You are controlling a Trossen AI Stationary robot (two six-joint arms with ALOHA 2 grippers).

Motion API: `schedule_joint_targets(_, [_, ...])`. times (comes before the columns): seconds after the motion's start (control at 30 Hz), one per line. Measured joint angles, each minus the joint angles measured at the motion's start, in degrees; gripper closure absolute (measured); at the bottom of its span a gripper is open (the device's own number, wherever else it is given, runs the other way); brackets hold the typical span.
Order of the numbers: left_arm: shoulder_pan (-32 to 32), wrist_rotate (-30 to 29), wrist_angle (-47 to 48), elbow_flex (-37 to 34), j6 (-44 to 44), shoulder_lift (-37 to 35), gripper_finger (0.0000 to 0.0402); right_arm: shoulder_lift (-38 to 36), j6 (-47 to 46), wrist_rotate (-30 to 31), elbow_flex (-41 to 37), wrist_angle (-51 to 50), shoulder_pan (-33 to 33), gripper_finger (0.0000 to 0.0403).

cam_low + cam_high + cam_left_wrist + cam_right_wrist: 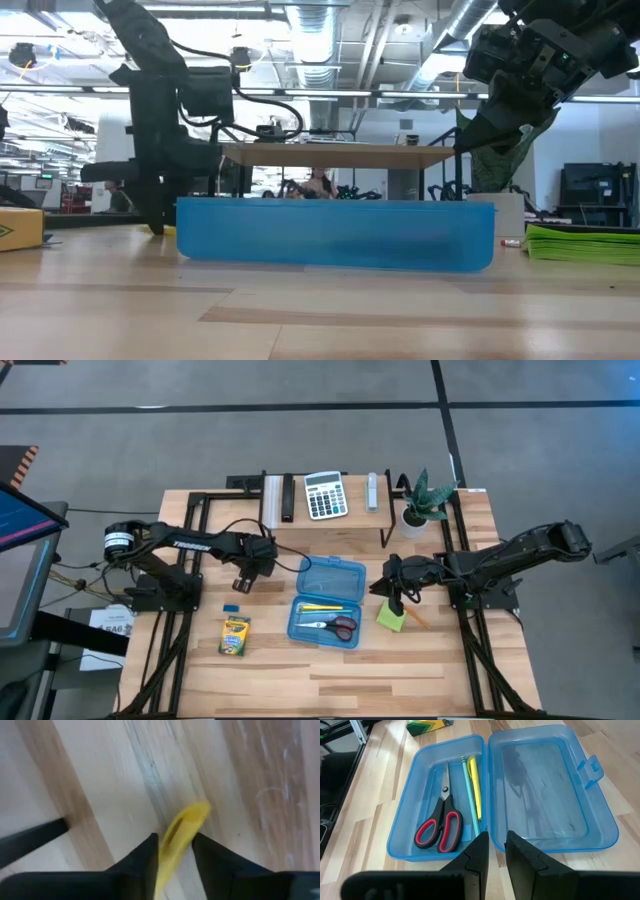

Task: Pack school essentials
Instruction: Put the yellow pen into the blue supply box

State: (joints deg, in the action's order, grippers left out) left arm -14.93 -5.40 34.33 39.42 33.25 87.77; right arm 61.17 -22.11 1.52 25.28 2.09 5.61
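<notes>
Wooden table (pixel 330 680): work surface carrying all items, both arm bases mounted at its sides.

Left arm: white lettering on the forearm, read as "TROSSEN". Left gripper (pixel 175 840) held low over bare wood, between the arm base and the case, fingers (pixel 145 855) closing around a yellow pen (pixel 182 827) that projects forward past the tips. Judged to be picking up the pen.

Right gripper (pixel 497 842) hanging just above the sticky-note pad, camera facing the open case. Fingers (pixel 477 850) drawn close with a narrow gap, nothing between them. Judged poised for the pad or the orange pencil.

Blue pencil case (pixel 325 603): central, hinged flat open to receive items. Lid half (pixel 550 790) empty; base half (pixel 410 805) partly loaded.

Calculator (pixel 324 495) and potted plant (pixel 420 502): at the far edge, well apart from the packing. Key legends not readable.

Crayon box (pixel 235 635): unpacked, lying flat on the left arm's side of the case. Print present, not legible.

Red-handled scissors (pixel 440 822): in the base half, blades closed, alongside a teal pencil and a yellow pen, laid lengthwise to fit.

Lime-green sticky-note pad (pixel 390 618): unpacked, on the right arm's side of the case.

Orange pencil (pixel 416 618): just beside the pad.

Blue eraser (pixel 231 609): near the crayon box, unpacked.
</notes>
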Motion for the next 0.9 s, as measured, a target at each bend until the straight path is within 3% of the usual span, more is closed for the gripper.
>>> schedule_joint_targets(0.23, [2.30, 0.61, 1.39, -0.04, -6.18, 0.00, 0.0389, 0.00, 0.02, 0.00, 0.00, 0.02, -0.02, 0.0315])
schedule_joint_targets(0.47, [5.10, 0.06, 1.99, 0.73, -16.36, 0.24, 0.0389, 0.00, -0.19, 0.00, 0.00, 0.03, -0.02, 0.0315])
schedule_joint_targets(0.7, [7.97, 4.11, 1.30, 1.39, -17.69, 0.35, 0.0398, 0.00, -0.52, -0.02, 0.00, 0.02, 0.43, 0.0315])
schedule_joint_targets(0.9, [9.54, 3.45, 1.35, 1.42, -19.08, 0.35, 0.0400, 0.00, -0.50, -0.02, 0.00, 0.02, 0.37, 0.0315])
